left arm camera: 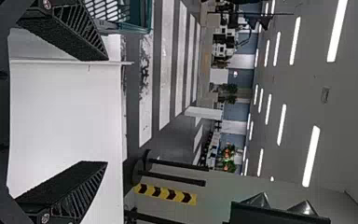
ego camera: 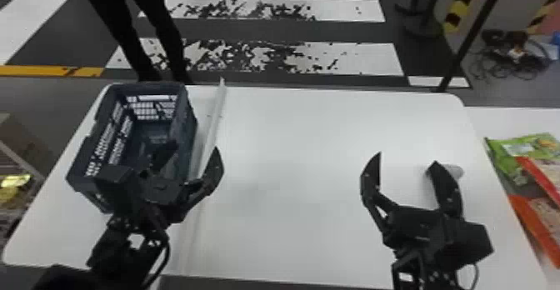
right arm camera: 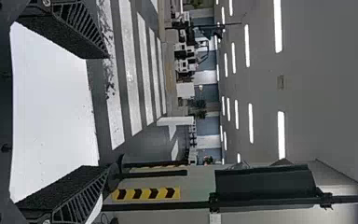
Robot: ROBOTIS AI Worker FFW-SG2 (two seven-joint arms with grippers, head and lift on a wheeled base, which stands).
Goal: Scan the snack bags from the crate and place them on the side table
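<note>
Left hand (ego camera: 194, 146), right hand (ego camera: 406, 158) hanging spread; crate (ego camera: 186, 122) by left edge of desk (ego camera: 291, 164) looking empty; likely unfinished, a white object still lying by the right hand.

Left claw (ego camera: 192, 149) gapes; white table (left arm camera: 65, 116), crate (left arm camera: 147, 16) lie beyond.

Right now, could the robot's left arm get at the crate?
Probably yes: the left arm has its jaws open, seemingly close to the crate, and no lid covers the top.
</note>
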